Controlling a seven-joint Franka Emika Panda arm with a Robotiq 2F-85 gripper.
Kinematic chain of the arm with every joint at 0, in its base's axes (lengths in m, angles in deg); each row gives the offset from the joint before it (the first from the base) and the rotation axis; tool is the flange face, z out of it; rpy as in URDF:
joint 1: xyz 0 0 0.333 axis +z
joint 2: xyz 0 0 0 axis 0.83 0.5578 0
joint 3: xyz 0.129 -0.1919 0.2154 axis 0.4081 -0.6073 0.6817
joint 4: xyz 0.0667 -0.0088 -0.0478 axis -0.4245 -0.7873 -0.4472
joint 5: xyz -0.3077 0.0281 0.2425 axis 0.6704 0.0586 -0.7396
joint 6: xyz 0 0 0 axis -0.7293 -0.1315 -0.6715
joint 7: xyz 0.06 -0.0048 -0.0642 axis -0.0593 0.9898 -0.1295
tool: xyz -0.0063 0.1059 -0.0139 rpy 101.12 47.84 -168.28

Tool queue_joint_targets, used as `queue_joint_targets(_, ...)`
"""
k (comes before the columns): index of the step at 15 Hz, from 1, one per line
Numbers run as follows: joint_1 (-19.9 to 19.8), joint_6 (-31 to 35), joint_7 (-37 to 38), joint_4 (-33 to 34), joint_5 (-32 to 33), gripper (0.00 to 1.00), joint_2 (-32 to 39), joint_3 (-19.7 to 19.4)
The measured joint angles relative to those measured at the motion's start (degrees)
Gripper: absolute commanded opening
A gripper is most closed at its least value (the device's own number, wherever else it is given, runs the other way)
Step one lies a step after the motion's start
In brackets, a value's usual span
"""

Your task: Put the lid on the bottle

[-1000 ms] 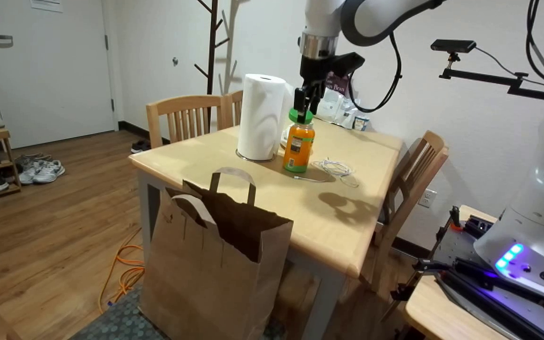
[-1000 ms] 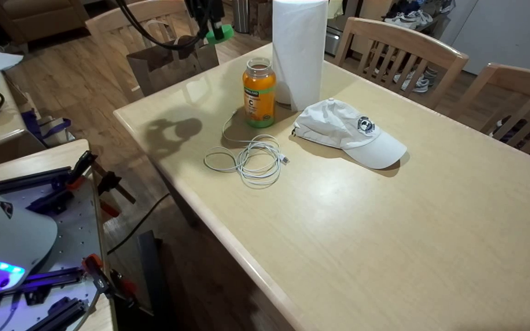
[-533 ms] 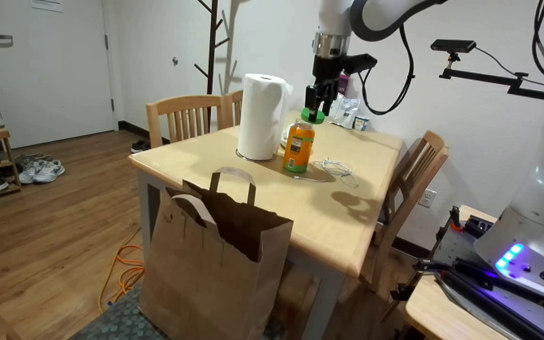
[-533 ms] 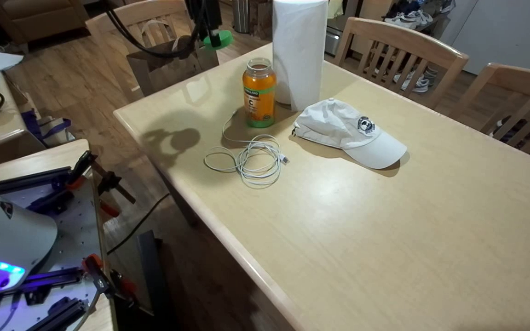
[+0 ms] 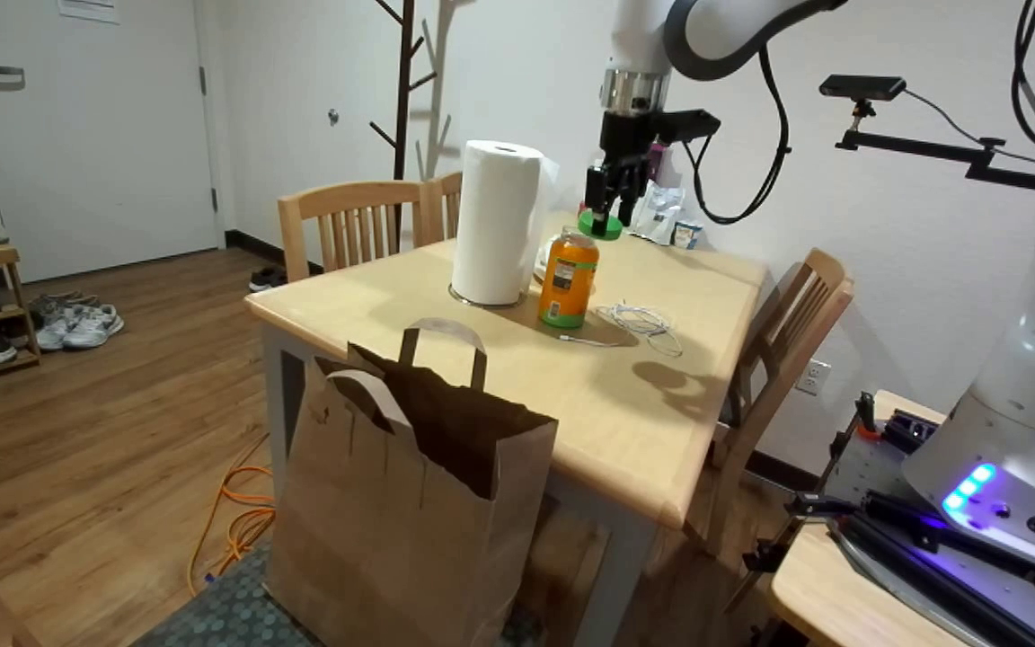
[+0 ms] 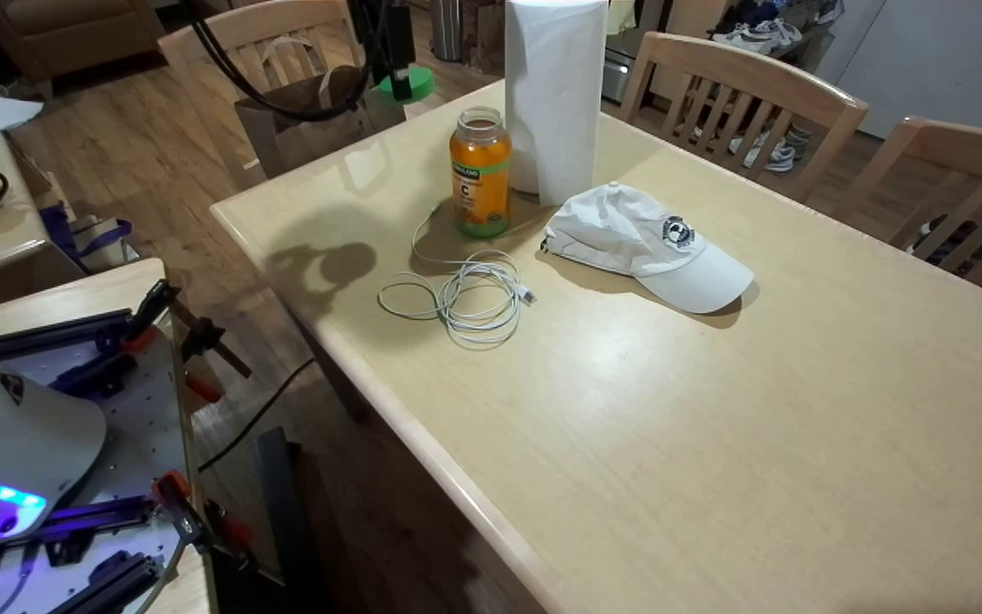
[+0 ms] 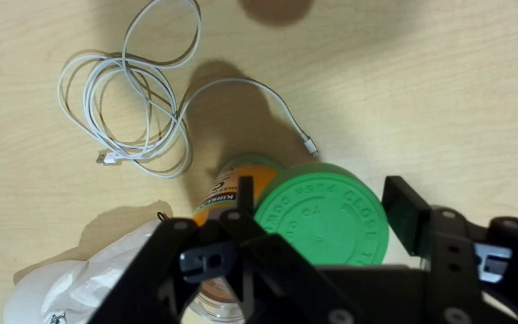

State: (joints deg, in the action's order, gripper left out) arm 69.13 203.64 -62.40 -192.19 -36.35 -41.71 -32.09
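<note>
In an exterior view, my gripper (image 5: pixel 613 220) holds the green lid (image 5: pixel 613 231) roughly level above the bench (image 5: pixel 607 422) and not on the orange bottle (image 5: pixel 569 283), which stands upright and lidless, well in from the edge where a paper bag (image 5: pixel 401 512) stands, a paper towel roll (image 5: pixel 495 225) just beside it. The lid, I judge, is light, stiff plastic, hard to crush but perhaps slick on its sides; the place to take it is across the rim, high enough to leave the lower edge free for the neck. The bottle looks firm-walled and light enough to slide or tip under an off-center press. In an exterior view, the lid shows clear of the bottle's neck, off toward the edge facing the robot base (image 6: pixel 22 426), so seating it, in my judgement, is yet to come; a coiled white cable (image 6: pixel 448 307) and a white baseball cap (image 6: pixel 627 234) lie near the bottle. The label carries a large "C" under a dark band, and the baseball cap's badge is too small to read. In the wrist view, my gripper's two fingers stand parted by the lid's width, one at either side of the rim, with only the lid between them. Raised letters on the lid spell "CLOSE" and, seemingly, "PUSH" and "DOWN"; the label, partly hidden behind a finger, shows "KIRKL".
</note>
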Motion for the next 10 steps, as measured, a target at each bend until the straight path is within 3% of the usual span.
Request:
queue_joint_targets(7, -2.3, -3.0, -9.4, 5.1, -4.4, 0.47, 1.0, -0.1)
queue_joint_targets(10, -3.7, -5.4, -14.5, 6.6, -9.5, 0.47, 1.4, -0.4)
